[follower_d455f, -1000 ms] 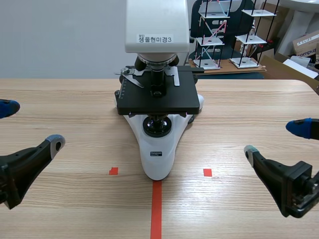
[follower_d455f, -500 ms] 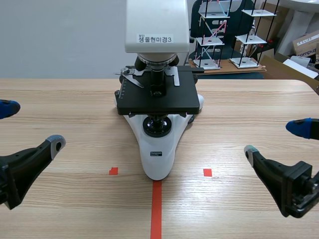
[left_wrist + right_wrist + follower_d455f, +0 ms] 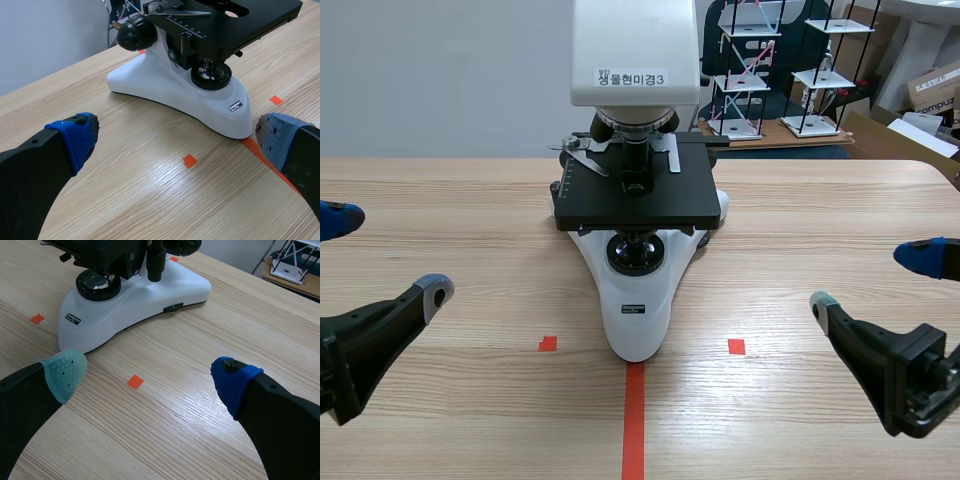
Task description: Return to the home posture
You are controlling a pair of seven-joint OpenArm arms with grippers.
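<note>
The left arm [image 3: 360, 340] comes in low from the left side of the tabletop [image 3: 470, 200]. Its fingers lie long-axis inward and slightly away from the robot, aimed at the foot of the microscope [image 3: 638, 290]. The right arm [image 3: 900, 375] mirrors it from the other side, its fingers angled in toward the same white base. The left jaws stand wide with nothing between them: in the scene view one blue pad [image 3: 338, 215] sits farther up the tabletop and one grey pad [image 3: 438, 290] nearer the robot. In the left wrist view the blue pad [image 3: 80, 135] and the other, dotted pad [image 3: 277, 137] are spread far apart, with the microscope [image 3: 185, 95] ahead of them and clear of both. The right jaws are just as wide and equally empty, a grey-green pad [image 3: 64, 371] and a blue pad [image 3: 232, 380] flanking bare wood, and the microscope [image 3: 140, 300] stands ahead, untouched. The microscope stands upright at the middle of the tabletop between the two arms, its base at the far end of the orange-red tape line [image 3: 634, 420], with a small tape square [image 3: 548, 343] to one side and another [image 3: 736, 346] to the other. Against a second ago, the left arm has edged a touch toward the middle and sits marginally lower; the right arm and the microscope show no shift.
</note>
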